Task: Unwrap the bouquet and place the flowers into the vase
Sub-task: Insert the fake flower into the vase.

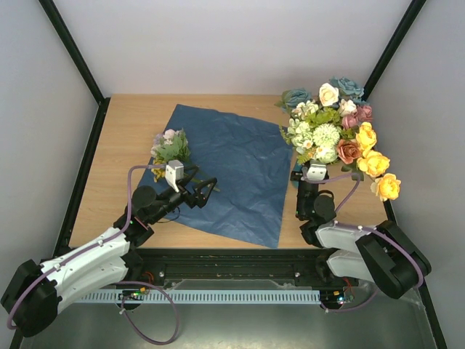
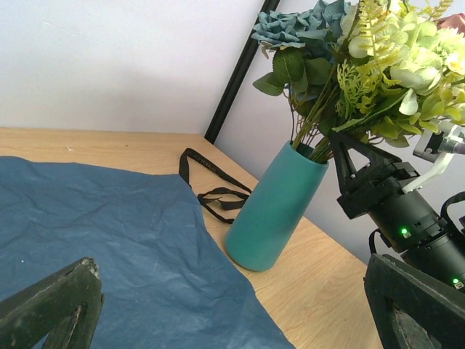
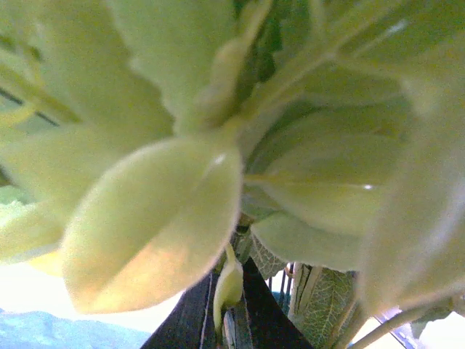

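A big bunch of the flowers (image 1: pixel 330 131) stands at the right of the table, stems down in the teal vase (image 2: pixel 272 211). My right gripper (image 2: pixel 341 145) is shut on the stems just above the vase mouth. In the right wrist view its dark fingers (image 3: pixel 200 320) pinch a pale-green stem, and leaves (image 3: pixel 152 218) fill the rest. From above, the blooms hide the vase. A small bunch of flowers (image 1: pixel 169 145) lies at the left edge of the spread blue paper (image 1: pixel 232 167). My left gripper (image 1: pixel 205 185) hovers open over the paper, holding nothing.
The black ribbon (image 2: pixel 216 195) lies loose on the wood between the paper and the vase. The paper covers the middle of the table (image 1: pixel 123 145). Black frame posts (image 1: pixel 73 51) and white walls close in the sides and back.
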`<state>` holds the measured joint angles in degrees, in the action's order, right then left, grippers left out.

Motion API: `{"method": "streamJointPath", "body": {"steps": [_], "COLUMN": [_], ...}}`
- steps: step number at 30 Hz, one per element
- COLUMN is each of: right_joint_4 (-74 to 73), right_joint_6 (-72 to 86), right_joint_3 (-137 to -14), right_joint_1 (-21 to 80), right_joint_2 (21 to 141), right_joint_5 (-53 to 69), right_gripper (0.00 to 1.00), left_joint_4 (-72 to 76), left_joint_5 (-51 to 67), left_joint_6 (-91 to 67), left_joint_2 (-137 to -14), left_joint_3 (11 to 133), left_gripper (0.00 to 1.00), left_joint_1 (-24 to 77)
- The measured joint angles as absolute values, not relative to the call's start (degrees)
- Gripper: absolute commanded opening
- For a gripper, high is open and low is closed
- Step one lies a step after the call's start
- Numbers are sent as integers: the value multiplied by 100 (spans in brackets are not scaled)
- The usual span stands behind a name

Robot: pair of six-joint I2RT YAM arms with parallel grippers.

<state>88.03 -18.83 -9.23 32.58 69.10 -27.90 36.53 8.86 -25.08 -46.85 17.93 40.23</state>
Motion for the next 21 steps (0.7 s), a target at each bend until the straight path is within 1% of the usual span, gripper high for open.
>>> {"method": "streamJointPath", "body": {"steps": [8,10,12,16,21], "right_joint_4": [8805,8805,8796,8580,7804], "right_joint_6": [-1800,-1758,-1712,-1518,-1011], "right_joint_3": [-867,-849,-836,-834,-880], "right_joint_1": [3258,3258,3258,3258,3258], "right_joint_2": [6947,6941,6914,6731,6176], "right_joint_5": [-2936,-2987,-3028,-3076,-3100], "right_gripper": [8,10,15,28,36], "left_joint_4": [3653,3653,3653,3651,3653], "left_joint_5": [875,875,875,873,851], "left_joint_6": [-2508,-2508,-2508,-2508,-2508], "left_joint_2": [-4716,-4740,-4753,-4753,-4772], "left_joint_3": [1793,1793,1793,1793,1793], "left_gripper": [99,99,99,100,100], "left_joint_1": [4023,4023,4023,4023,4023]}}
